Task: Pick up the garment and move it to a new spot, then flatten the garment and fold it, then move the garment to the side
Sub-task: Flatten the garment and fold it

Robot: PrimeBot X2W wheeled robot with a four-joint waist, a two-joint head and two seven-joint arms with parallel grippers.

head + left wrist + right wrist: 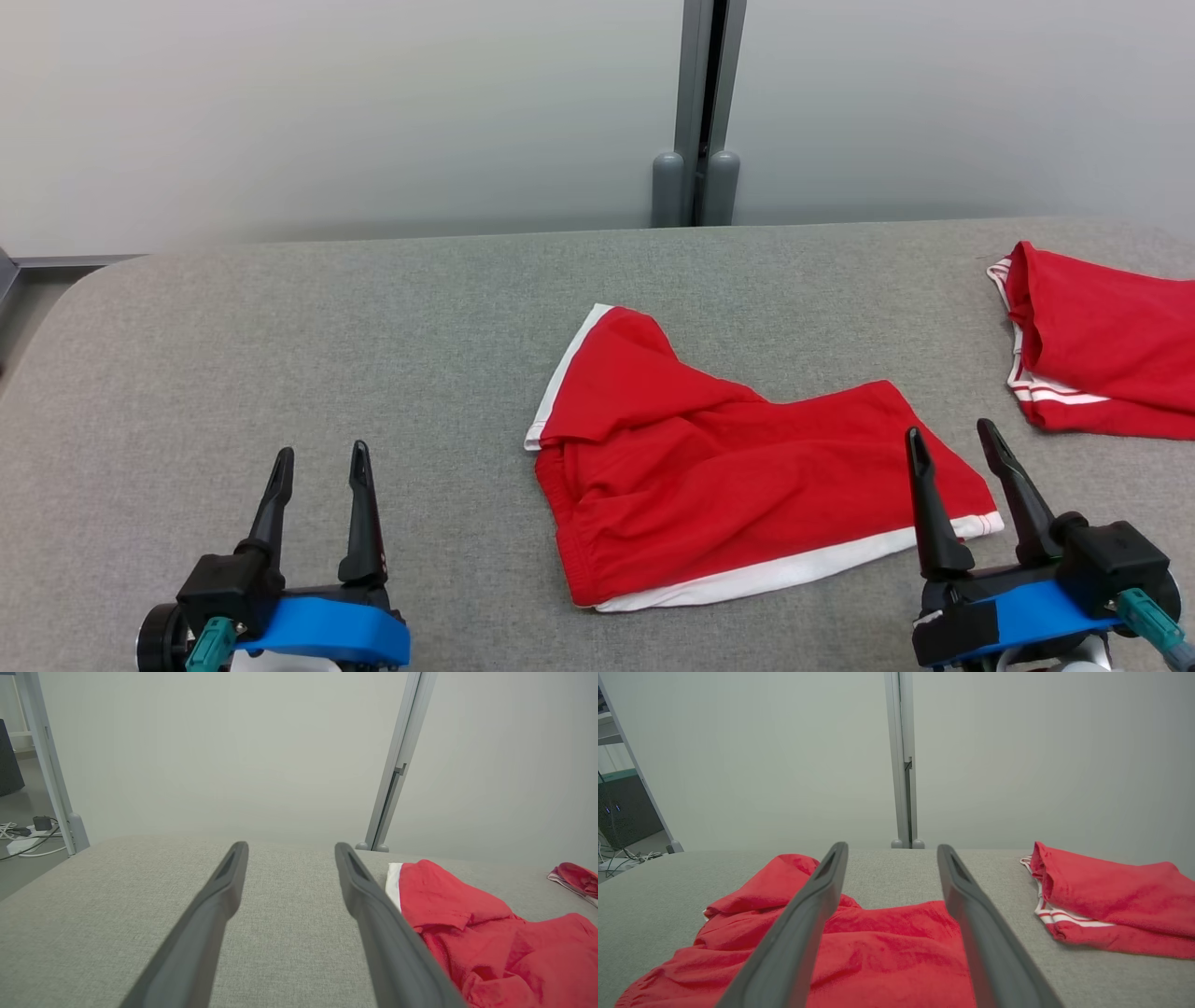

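Near the middle of the grey table [280, 327], a bit right of ctr, we see the garment [728, 467]: red shorts w/ white trim, lying rumpled. Its far-left part is folded over the rest, so whatever sits under that flap is hidden.

At near left the left gripper [321, 450] is over bare table, well apart from the garment, fingers spread w/ nothing btw them. From its wrist view we get only the garment's left portion; the right finger and the frame edges cut off the rest.

At near right the right gripper [951, 429] has its fingers spread too, nothing pinched. From the head view they overlap the garment's near-right corner and cover a bit of the white hem. The tips don't touch the cloth but hang well above it. In the right wrist view both fingers cross the red fabric, and the garment's near edge is cut off at the bottom.

At far right lies a second red garment [1102, 355] w/ white stripes, apart from the first; the frame edge crops it, so we can't make out its full shape. Beyond the table's far edge, a grey post [695, 112] splits the pale wall.
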